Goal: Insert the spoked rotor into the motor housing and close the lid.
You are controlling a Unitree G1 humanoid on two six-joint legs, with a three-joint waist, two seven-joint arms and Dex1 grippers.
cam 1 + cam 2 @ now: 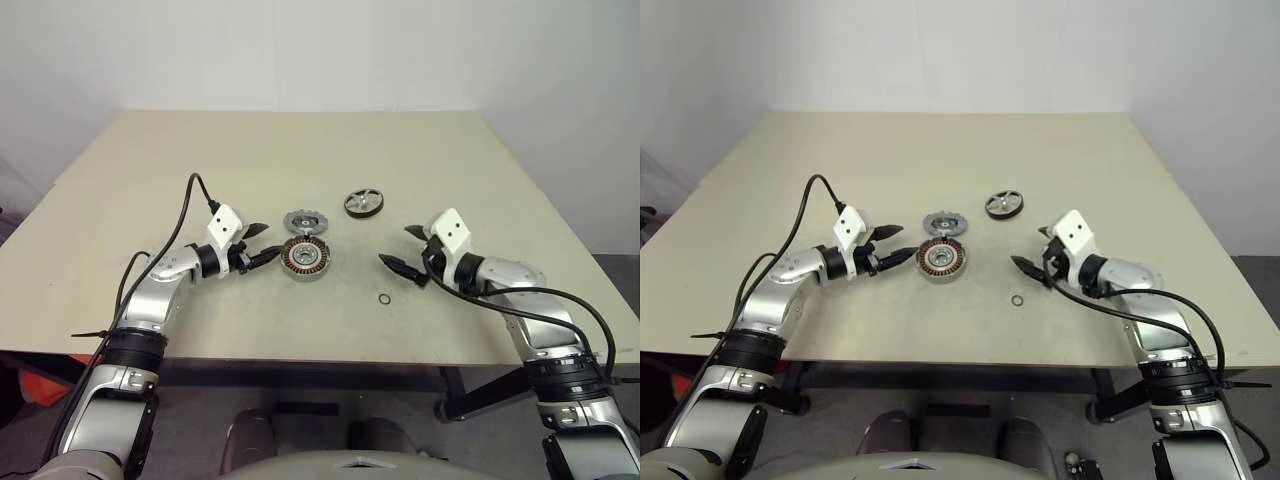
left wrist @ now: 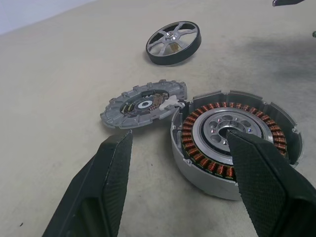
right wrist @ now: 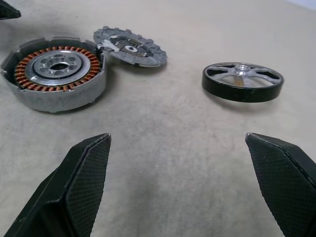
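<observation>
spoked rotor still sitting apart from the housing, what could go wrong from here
1. The lid lies against the motor housing, partly over its rim in the left wrist view; reaching in could knock or drag it.
2. The spoked rotor is low and round; the open right gripper could push it sliding rather than grip it.
3. The open left gripper hovers close beside the housing and might shift it.

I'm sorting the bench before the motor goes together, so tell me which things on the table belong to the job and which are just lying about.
For the job:
- rotor, lying apart from the others
- housing, windings showing, nothing in it
- lid, lying at the housing's far edge, not yet on it

Lying about:
- small black ring, on the table nearer the right arm
</observation>
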